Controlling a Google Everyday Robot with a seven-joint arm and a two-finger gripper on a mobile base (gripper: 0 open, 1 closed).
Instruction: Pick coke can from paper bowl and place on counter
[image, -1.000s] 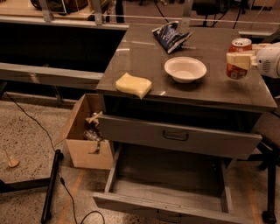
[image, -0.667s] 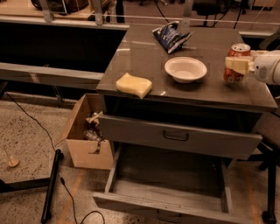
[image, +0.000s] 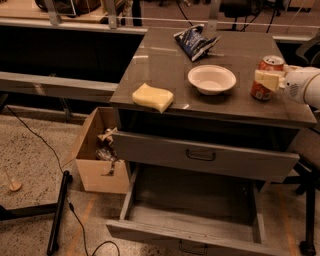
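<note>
Grey-brown table (image: 160, 60) seen from above and in front, its lower drawer (image: 190, 210) pulled open, a cardboard box (image: 97, 155) on the floor at lower left. Right of centre sits the paper bowl (image: 212, 79), with nothing in it. The coke can (image: 261, 90) stands upright near the right edge of the frame, beside the bowl but apart from it, over bare table; I cannot tell whether its base touches the surface. My fingers (image: 267, 80) enter from the right edge and are opening around the can, one pale pad lying across its front at mid-height. The yellow sponge (image: 152, 97) at the front left and the chip bag (image: 192, 42) at the back lie well apart from it. Judgement: the can is out of the bowl; finishing letting go is what remains.
</note>
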